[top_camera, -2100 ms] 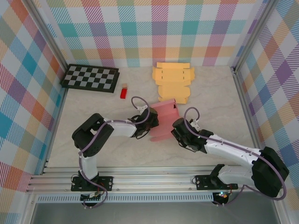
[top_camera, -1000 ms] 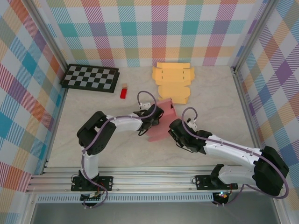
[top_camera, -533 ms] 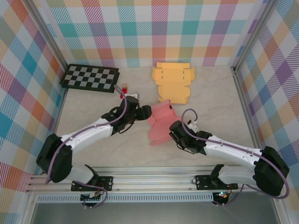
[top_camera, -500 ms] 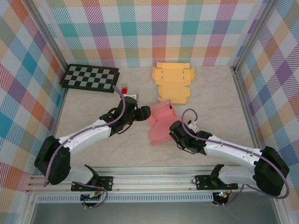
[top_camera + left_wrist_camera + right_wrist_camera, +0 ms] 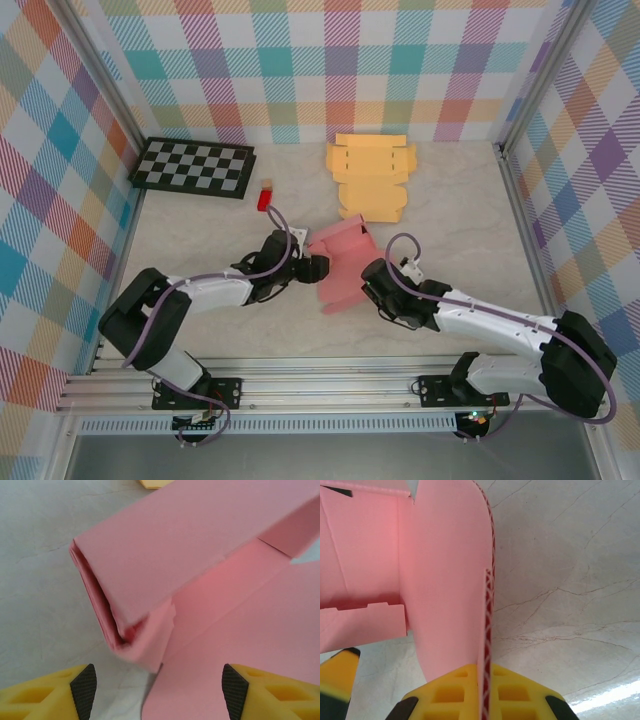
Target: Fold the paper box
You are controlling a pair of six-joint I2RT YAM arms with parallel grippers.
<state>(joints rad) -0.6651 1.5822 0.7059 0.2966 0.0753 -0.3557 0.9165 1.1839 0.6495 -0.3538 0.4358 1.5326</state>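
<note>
The pink paper box (image 5: pixel 340 262) lies partly folded on the table's middle, one wall doubled over (image 5: pixel 190 550). My left gripper (image 5: pixel 318 268) is at its left edge, open, its black-padded fingertips (image 5: pixel 82 690) astride the box's folded corner and bottom panel without touching them. My right gripper (image 5: pixel 372 283) is at the box's right side, shut on the edge of a pink flap (image 5: pixel 445 580), which stands upright between its yellow fingers (image 5: pixel 450 695).
A flat yellow box blank (image 5: pixel 370 178) lies at the back centre. A checkerboard (image 5: pixel 195 165) is at the back left, with a small red block (image 5: pixel 265 197) beside it. Patterned walls close in the table on three sides.
My left gripper has moved nearer along the box's left edge and its arm has swung in. The pink box has shifted slightly. The right gripper keeps its grip.
</note>
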